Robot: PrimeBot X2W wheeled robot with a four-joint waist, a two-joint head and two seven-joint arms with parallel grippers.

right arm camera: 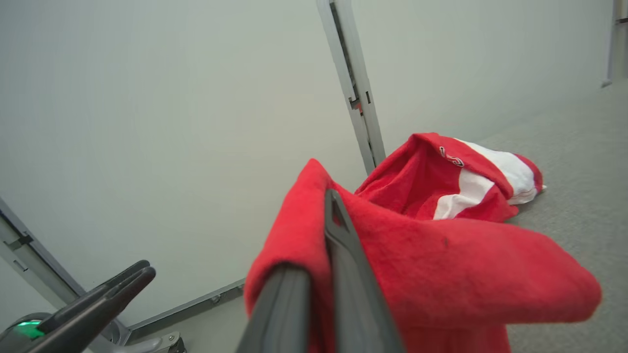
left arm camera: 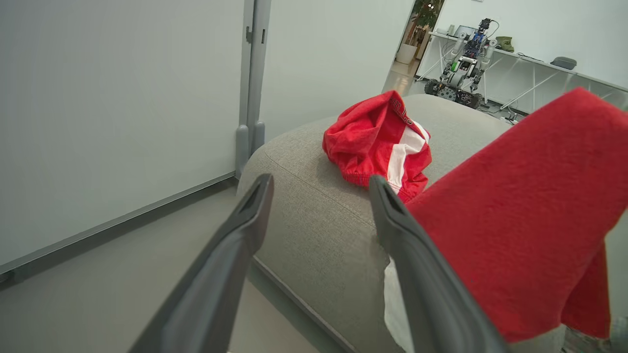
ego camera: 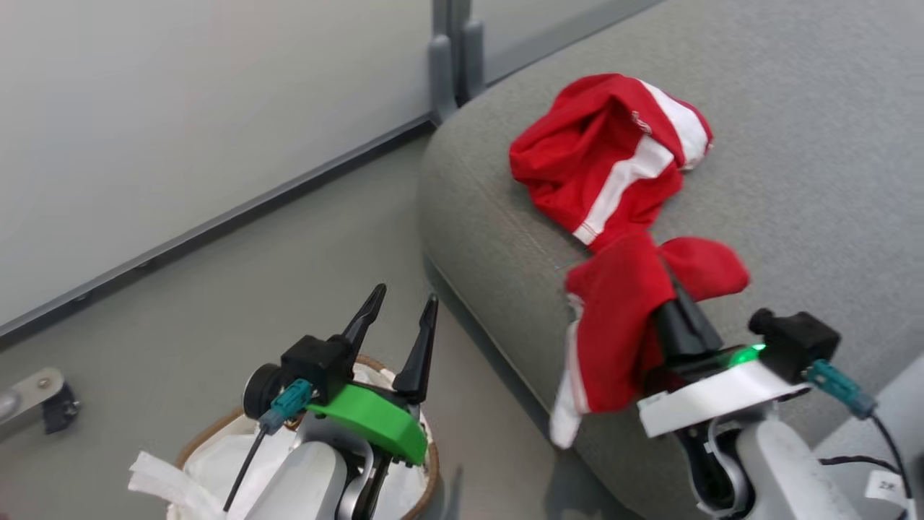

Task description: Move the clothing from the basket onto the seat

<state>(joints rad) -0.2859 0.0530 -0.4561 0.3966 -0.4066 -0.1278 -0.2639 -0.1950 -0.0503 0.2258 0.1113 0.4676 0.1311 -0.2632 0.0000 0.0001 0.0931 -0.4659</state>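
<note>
One red garment with white stripes (ego camera: 613, 155) lies crumpled on the grey seat (ego camera: 794, 144), near its rounded corner. My right gripper (ego camera: 668, 278) is shut on a second red garment (ego camera: 621, 325), which drapes over its fingers above the seat's front edge. In the right wrist view the held garment (right arm camera: 441, 264) wraps the shut fingers (right arm camera: 343, 255), and the lying garment (right arm camera: 456, 171) is beyond. My left gripper (ego camera: 404, 303) stands open and empty above the basket (ego camera: 426, 462), whose brown rim and white liner (ego camera: 216, 462) show beneath it. In the left wrist view the open fingers (left arm camera: 245, 220) frame the seat (left arm camera: 319, 215).
A pale wall panel with a grey post (ego camera: 451, 50) and grey baseboard runs behind the seat and basket. Grey floor (ego camera: 216, 289) lies between wall and seat. A metal bracket (ego camera: 36, 397) sits on the floor at far left. Another robot (left arm camera: 461, 54) stands far off.
</note>
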